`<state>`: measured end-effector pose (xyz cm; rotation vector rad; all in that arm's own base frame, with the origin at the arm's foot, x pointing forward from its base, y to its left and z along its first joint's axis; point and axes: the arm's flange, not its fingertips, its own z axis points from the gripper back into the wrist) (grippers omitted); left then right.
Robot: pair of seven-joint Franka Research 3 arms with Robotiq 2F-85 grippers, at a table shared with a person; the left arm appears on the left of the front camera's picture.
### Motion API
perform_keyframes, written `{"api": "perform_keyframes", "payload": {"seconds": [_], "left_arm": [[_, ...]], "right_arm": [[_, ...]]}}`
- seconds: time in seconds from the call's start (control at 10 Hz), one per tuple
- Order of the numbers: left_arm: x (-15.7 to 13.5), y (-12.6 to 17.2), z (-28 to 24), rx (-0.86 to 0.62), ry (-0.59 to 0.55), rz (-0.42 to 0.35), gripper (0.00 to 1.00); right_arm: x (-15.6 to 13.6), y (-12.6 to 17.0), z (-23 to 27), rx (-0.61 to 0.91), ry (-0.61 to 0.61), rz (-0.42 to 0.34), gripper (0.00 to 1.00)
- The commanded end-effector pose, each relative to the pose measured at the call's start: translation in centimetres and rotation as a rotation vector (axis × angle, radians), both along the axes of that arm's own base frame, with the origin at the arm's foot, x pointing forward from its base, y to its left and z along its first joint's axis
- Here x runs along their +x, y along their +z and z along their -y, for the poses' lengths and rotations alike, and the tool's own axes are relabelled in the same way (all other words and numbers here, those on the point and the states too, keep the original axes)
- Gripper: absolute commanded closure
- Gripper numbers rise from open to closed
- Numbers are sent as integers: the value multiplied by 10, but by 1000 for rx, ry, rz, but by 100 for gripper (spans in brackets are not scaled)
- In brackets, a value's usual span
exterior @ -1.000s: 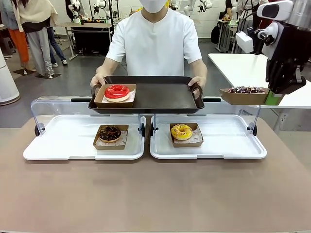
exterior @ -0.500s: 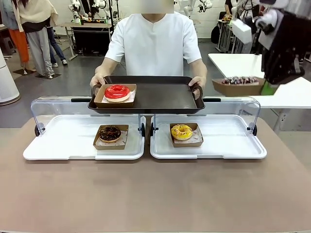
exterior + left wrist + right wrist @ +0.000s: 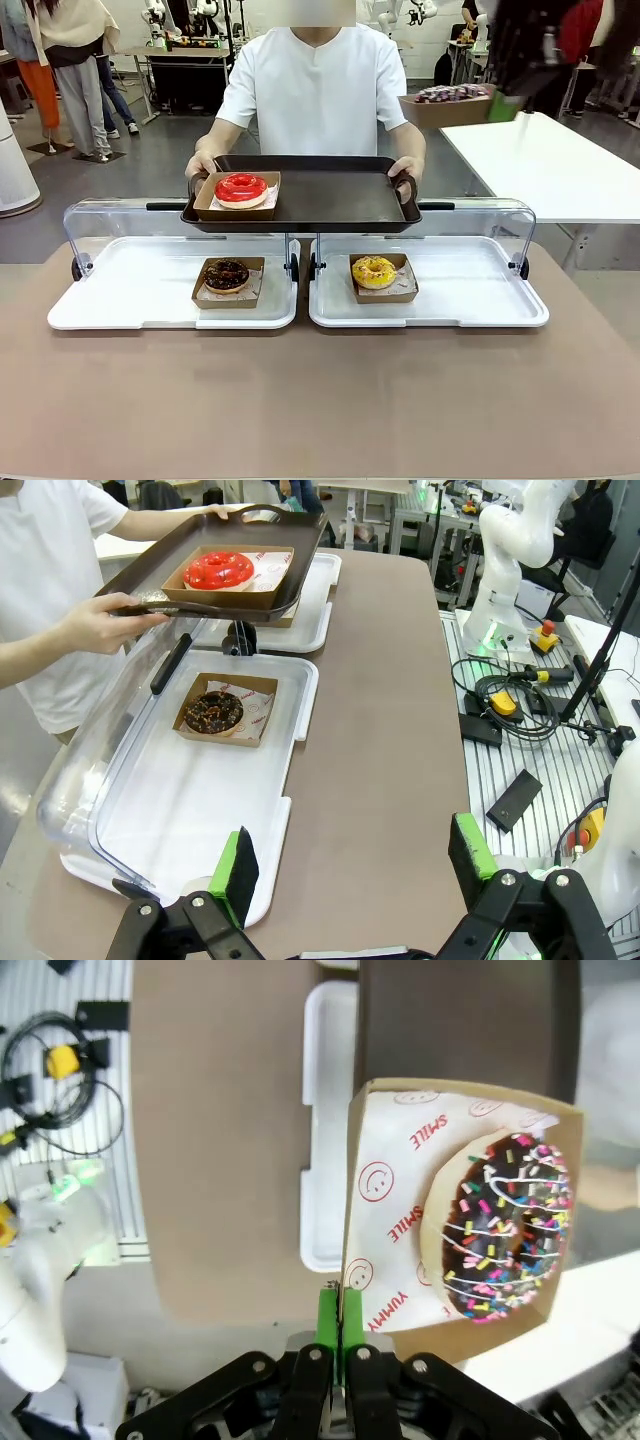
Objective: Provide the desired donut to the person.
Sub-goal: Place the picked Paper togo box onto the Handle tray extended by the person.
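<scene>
1. Front view: the person [image 3: 318, 85] in a white shirt stands at the far side of the table [image 3: 320, 400], both hands on the handles of a dark tray [image 3: 330, 195] held level above the two white display trays; a cardboard box with a red-glazed donut [image 3: 240, 189] sits at the tray's left end, the rest of the tray surface bare.
2. Left white display tray [image 3: 130, 290] carries a boxed chocolate donut [image 3: 227, 274]; the right white display tray [image 3: 470, 290] carries a boxed yellow donut [image 3: 374, 271]; clear lids stand tipped back behind both.
3. At upper right, the right arm is a dark blur; its right gripper [image 3: 504, 108] holds a cardboard box with a sprinkled chocolate donut [image 3: 452, 94] up in the air, to the right of the person's shoulder and higher than the dark tray, not touching it.
4. Right wrist view: the green pads [image 3: 327, 1322] are pressed together on the edge of the box's paper-lined wall, pinching it; the sprinkled donut [image 3: 508, 1225] lies in the box on smiley-printed paper; below it show the dark tray, a white tray rim and the brown table.
5. Left wrist view: the left gripper [image 3: 352, 865] has its green-padded fingers spread wide with nothing between them, hovering over the table's near edge beside the left white tray; the chocolate donut and, farther on, the red donut on the held tray lie ahead.
</scene>
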<state>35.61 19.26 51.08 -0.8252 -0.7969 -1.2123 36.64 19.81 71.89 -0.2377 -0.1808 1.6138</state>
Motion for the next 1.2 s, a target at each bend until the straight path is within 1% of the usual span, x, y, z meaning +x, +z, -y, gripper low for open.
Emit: {"api": "perform_keyframes", "payload": {"seconds": [0.0,0.1,0.2,0.4,0.5,0.6,0.7,1.1], "left_arm": [[-1,2,-1,-16,0,13,0],[-1,2,-1,-16,0,13,0],[-1,2,-1,-16,0,13,0],[-1,2,-1,-16,0,13,0],[-1,2,-1,-16,0,13,0],[-1,2,-1,-16,0,13,0],[-1,2,-1,-16,0,13,0],[-1,2,-1,-16,0,13,0]], "right_arm": [[33,7,-31,-4,-14,10,98],[50,4,-49,2,-11,14,98],[60,-2,-60,6,-8,21,98],[83,-18,-68,23,-27,43,98],[92,-32,-69,56,-22,44,98],[95,-47,-74,72,-7,36,98],[100,-59,-77,80,-7,47,98],[110,-99,-89,104,4,36,98]]}}
